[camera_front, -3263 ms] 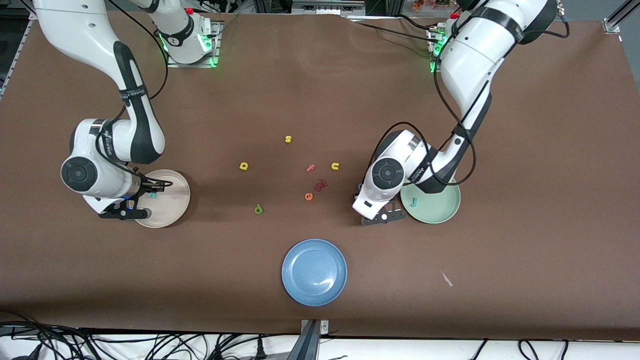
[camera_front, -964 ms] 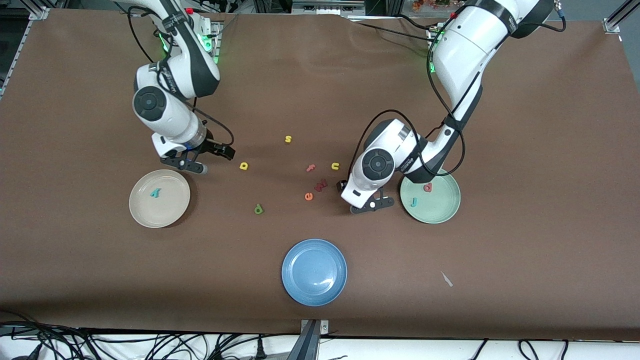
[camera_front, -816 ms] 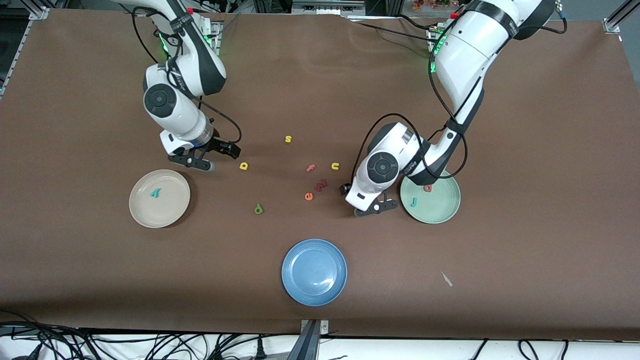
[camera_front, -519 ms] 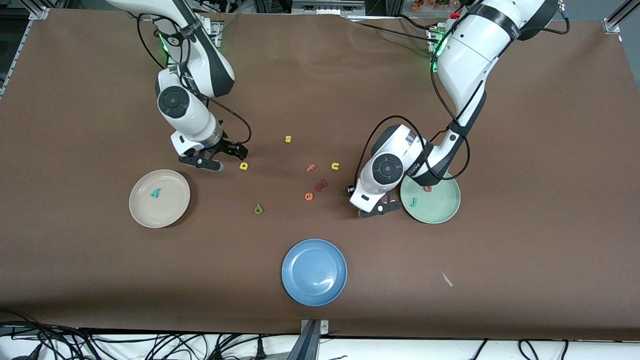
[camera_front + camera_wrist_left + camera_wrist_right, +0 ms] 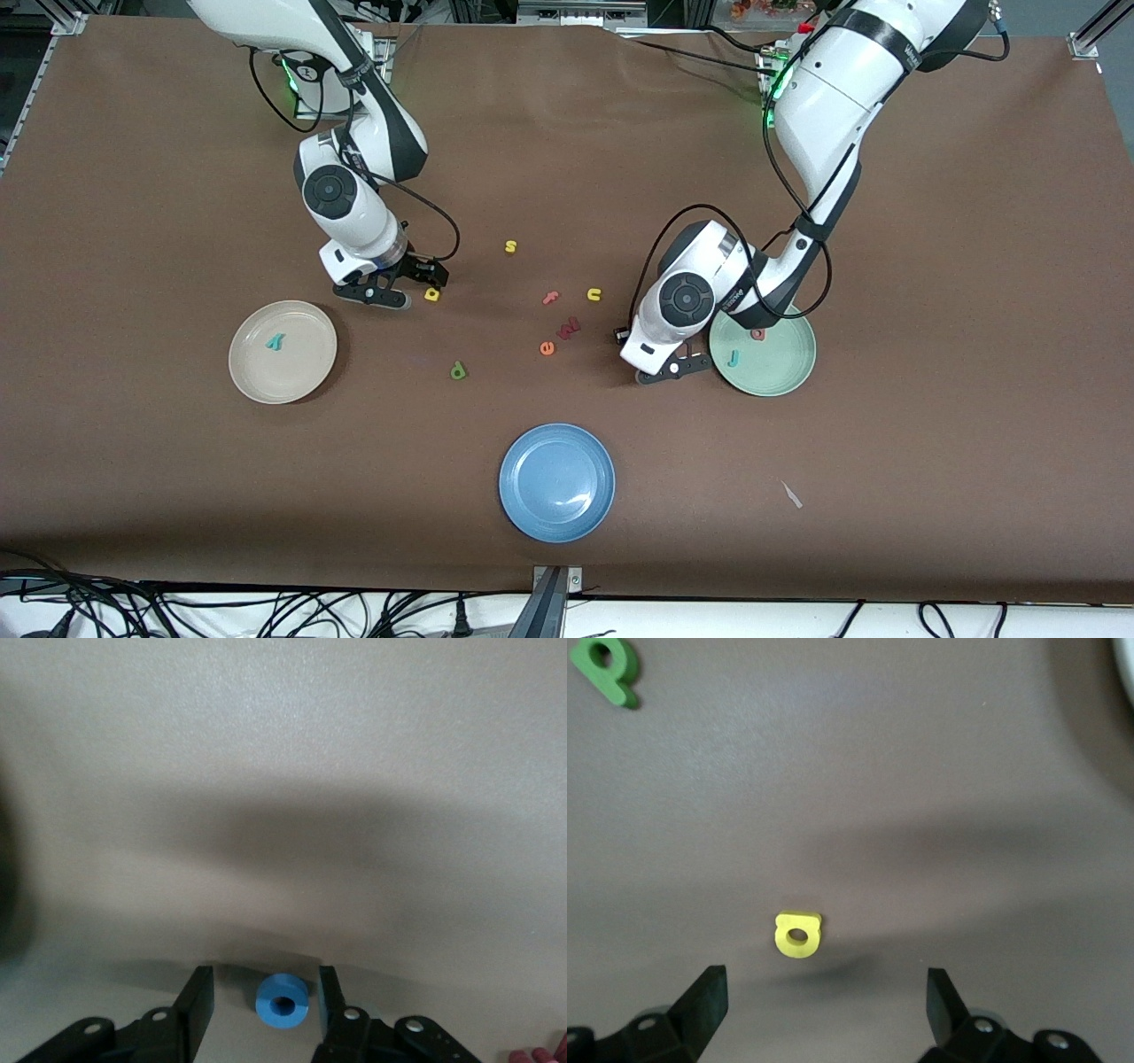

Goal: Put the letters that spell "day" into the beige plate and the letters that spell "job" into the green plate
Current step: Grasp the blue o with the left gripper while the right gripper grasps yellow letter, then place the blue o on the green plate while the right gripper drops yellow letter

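Your left gripper (image 5: 262,1005) is down at the table just beside the green plate (image 5: 780,377), jaws partly drawn in on either side of the blue "o" (image 5: 283,1000) but with a gap on both sides, so let them meet the ring squarely before you lift it to that plate. Your right gripper (image 5: 824,997) is spread wide and empty just short of the yellow letter (image 5: 798,934), well apart from the green plate and toward the right arm's end. Bring it on until the letter sits between the fingers before closing.
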Action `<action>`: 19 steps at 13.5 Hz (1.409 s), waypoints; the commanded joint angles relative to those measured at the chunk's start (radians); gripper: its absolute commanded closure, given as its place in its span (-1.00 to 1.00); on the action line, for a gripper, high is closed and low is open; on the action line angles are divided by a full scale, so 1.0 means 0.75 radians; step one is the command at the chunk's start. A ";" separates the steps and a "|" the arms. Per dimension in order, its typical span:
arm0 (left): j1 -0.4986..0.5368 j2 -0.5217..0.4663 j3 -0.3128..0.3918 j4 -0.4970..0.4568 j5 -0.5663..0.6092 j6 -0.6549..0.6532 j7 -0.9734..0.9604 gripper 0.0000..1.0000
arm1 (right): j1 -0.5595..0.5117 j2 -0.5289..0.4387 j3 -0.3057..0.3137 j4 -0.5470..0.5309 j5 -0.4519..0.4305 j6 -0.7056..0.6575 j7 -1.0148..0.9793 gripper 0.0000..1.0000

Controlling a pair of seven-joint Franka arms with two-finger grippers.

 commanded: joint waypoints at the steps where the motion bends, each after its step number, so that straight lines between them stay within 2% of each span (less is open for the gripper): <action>1: 0.004 -0.023 0.000 -0.038 -0.008 0.014 0.005 0.33 | 0.013 0.067 -0.001 0.046 -0.040 0.019 0.034 -0.95; 2: 0.002 -0.023 0.000 -0.038 -0.008 0.014 0.003 0.56 | 0.013 0.078 -0.001 0.064 -0.040 0.019 0.034 -0.91; 6: 0.004 -0.025 -0.002 -0.050 -0.008 0.025 0.005 0.97 | 0.019 0.125 -0.003 0.109 -0.040 0.013 0.034 -0.84; 10: 0.027 -0.069 -0.002 -0.026 -0.006 -0.047 0.038 1.00 | 0.025 0.158 -0.003 0.134 -0.040 0.011 0.058 -0.73; 15: 0.161 -0.223 0.000 -0.020 -0.006 -0.321 0.340 1.00 | 0.027 0.172 -0.003 0.146 -0.040 0.006 0.067 -0.30; 19: 0.294 -0.233 0.000 -0.048 -0.004 -0.370 0.598 0.99 | 0.031 0.192 -0.003 0.169 -0.040 0.006 0.110 0.06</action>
